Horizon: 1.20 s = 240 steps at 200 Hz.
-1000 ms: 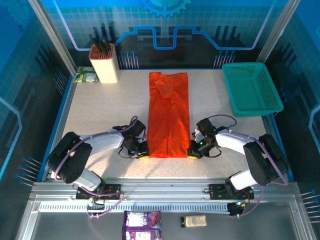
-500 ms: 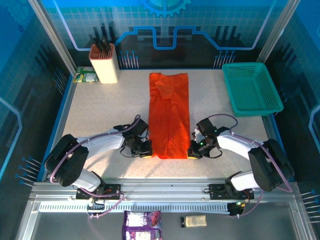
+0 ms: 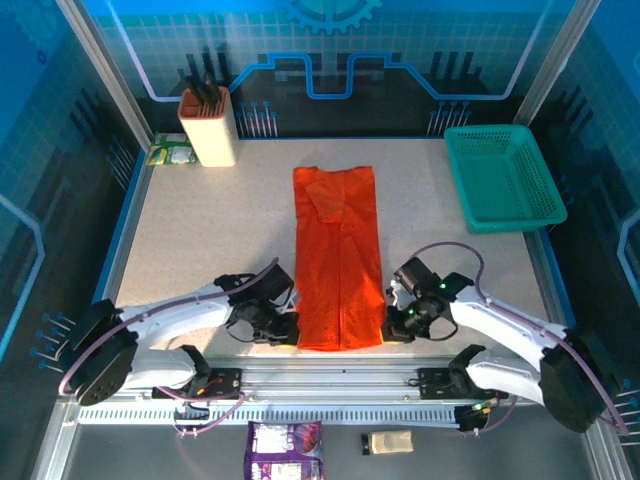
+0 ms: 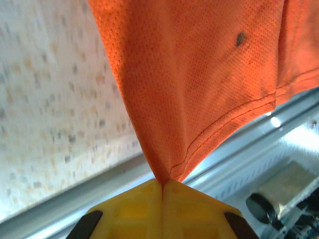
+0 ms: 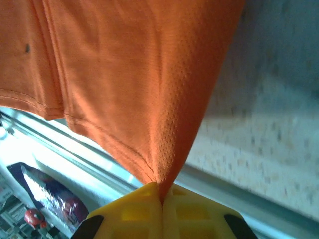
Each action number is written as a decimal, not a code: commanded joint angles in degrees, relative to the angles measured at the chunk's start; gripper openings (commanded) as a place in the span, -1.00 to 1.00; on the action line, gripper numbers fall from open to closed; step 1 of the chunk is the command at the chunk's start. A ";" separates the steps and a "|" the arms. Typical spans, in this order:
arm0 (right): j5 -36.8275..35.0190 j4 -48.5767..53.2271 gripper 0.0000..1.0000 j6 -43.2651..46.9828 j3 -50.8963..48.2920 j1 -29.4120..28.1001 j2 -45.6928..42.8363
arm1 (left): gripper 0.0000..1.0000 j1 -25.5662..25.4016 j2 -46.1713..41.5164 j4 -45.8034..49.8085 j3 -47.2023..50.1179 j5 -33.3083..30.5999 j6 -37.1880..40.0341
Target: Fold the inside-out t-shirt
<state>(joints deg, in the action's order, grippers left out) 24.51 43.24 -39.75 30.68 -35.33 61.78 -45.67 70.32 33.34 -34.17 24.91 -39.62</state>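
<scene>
Top view. We see the inside-out t-shirt (image 3: 338,255) laid as a long, narrow orange-red strip down the middle of the desk (image 3: 200,230), running from the far side to the near edge. The left arm (image 3: 170,315) and the right arm (image 3: 510,325) reach inward from either side and meet the strip at its two near corners. The left jaws sit at the near-left corner, the right jaws at the near-right corner.

Left wrist view. The yellow pads (image 4: 132,206) are pressed together on one hem corner of the t-shirt (image 4: 199,74). The cloth fans away from the pinch in a taut wedge, and its stitched hem and a small dark speck (image 4: 240,38) are plain to see.

Right wrist view. We note the same arrangement mirrored: closed yellow pads (image 5: 134,211) nip the other hem corner of the t-shirt (image 5: 124,74), with the fabric drawn into a point.

Surroundings. A teal mesh basket (image 3: 495,130) stands at the far right of the desk. A beige holder (image 3: 208,128) with dark tools stands at the far left, with a small green packet (image 3: 170,150) just beside it.
</scene>
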 commanded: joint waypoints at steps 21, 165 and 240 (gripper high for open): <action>4.02 13.70 -1.00 -0.51 1.13 -1.82 -8.16 | -1.00 -2.14 -7.86 8.46 -0.27 6.94 -3.27; -7.60 6.93 -1.00 12.01 42.68 12.96 17.87 | -1.00 12.60 11.13 20.41 -45.33 -22.21 20.36; -4.48 3.65 -1.00 15.95 64.19 19.70 40.16 | -1.00 21.76 30.66 15.96 -64.67 -23.13 30.02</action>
<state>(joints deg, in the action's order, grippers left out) 18.04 48.14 -26.22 88.12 -17.67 95.90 -26.26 95.68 50.83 -93.27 3.86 -14.83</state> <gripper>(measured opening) 0.064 0.051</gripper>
